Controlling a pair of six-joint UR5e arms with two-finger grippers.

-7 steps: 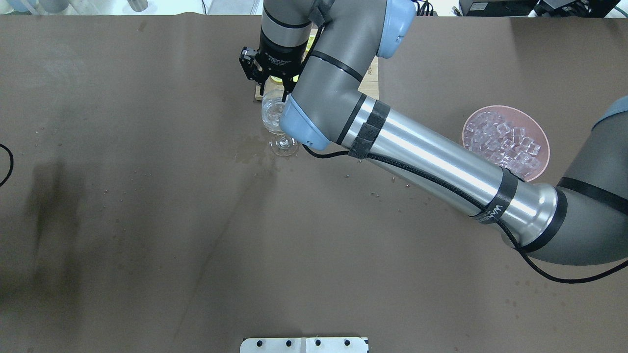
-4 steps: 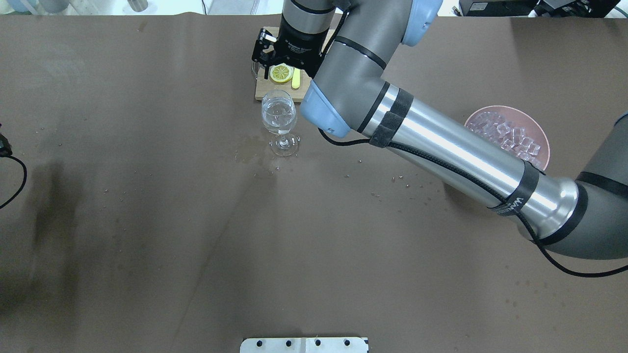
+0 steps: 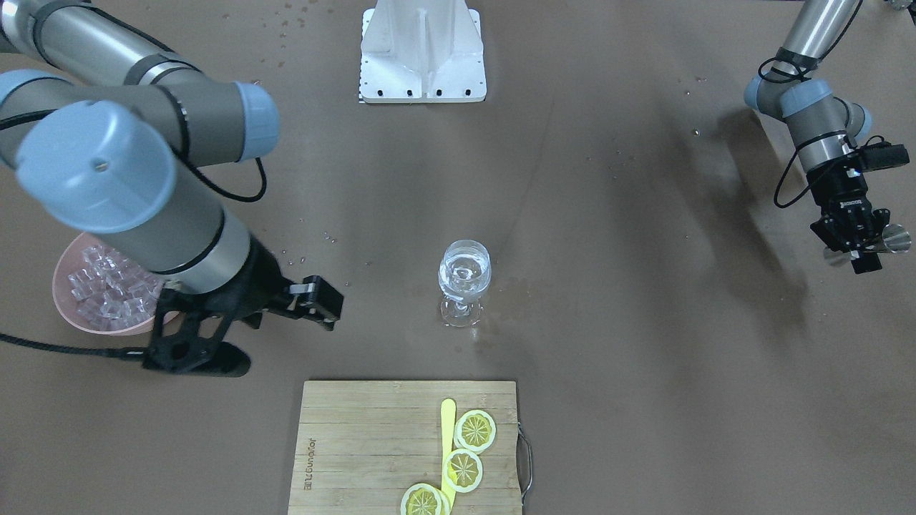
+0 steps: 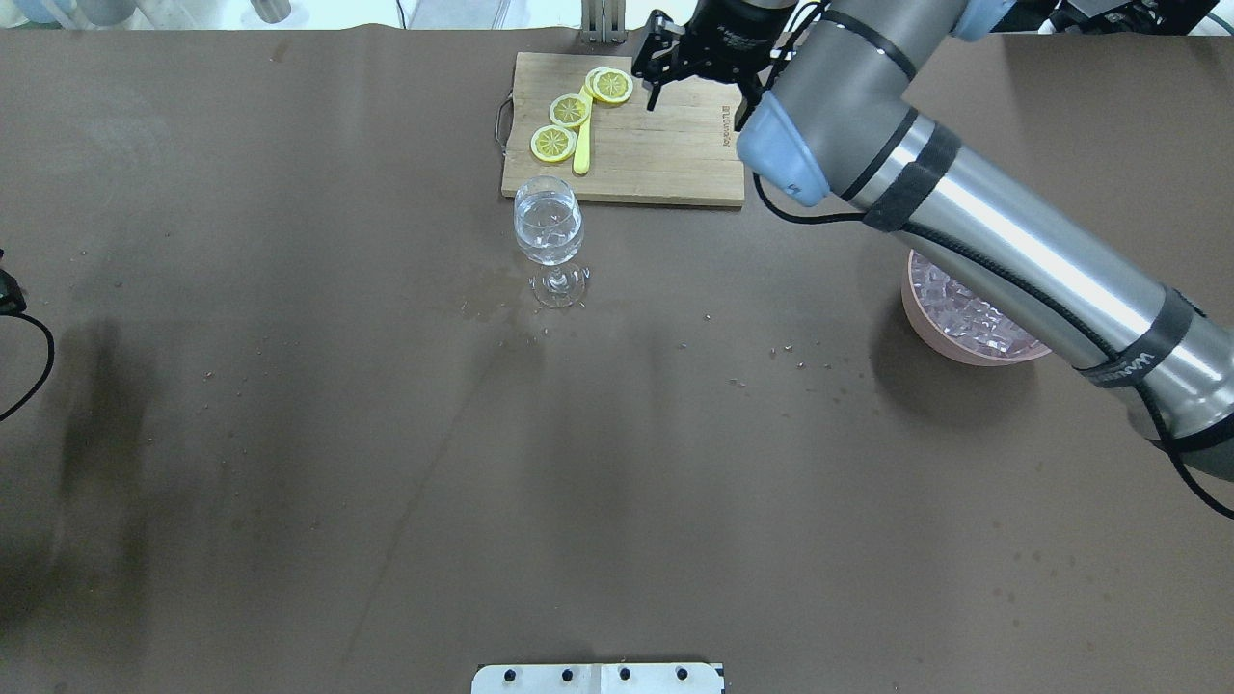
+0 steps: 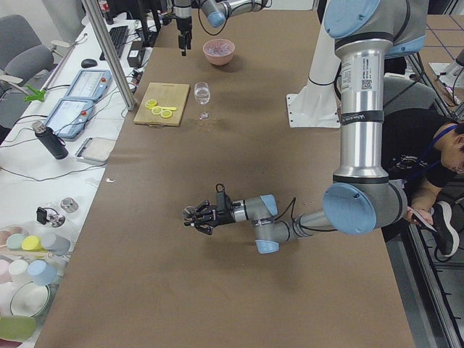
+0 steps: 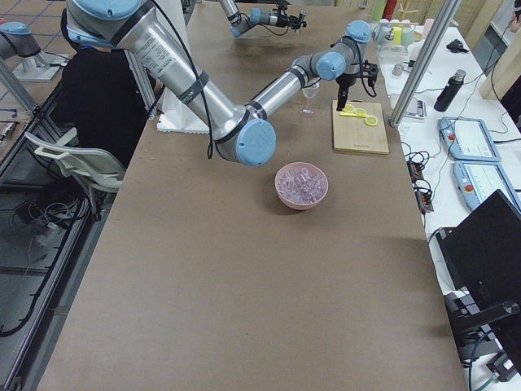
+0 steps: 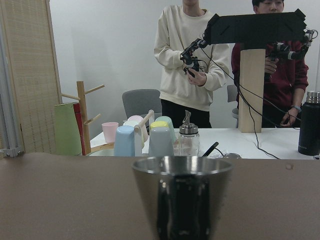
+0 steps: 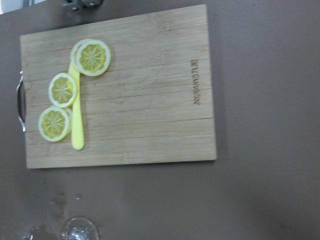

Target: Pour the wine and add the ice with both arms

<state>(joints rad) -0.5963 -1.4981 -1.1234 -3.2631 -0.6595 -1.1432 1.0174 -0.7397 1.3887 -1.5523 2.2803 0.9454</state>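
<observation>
Wine [image 3: 465, 277] shows as a little clear liquid in the glass [image 4: 548, 229]. You have the glass standing upright on the table [image 4: 289, 434], near the board [image 4: 656, 154] on the robot's side and not touching it. A wet patch [image 4: 487, 294] lies beside the glass's foot. You cannot tell whether any cube is inside the glass.

Your ice [image 6: 301, 181] is heaped in the pink bowl [image 6: 301, 205], well off to the robot's right of the glass. In the overhead view the bowl is partly hidden under the right arm [image 4: 1012, 251].

The right pincer [image 4: 696, 96] hangs in the air above the board, fingers spread, with nothing between them. Its wrist camera looks down on the whole board, where five lemon slices [image 8: 62, 90] and a yellow stick [image 8: 76, 130] lie toward the handle [image 8: 20, 107] end.

Far off on the robot's left, your left pincer [image 3: 862, 250] is pinching a steel cup [image 7: 182, 200] above the table. The cup's mouth is up in the wrist view.
</observation>
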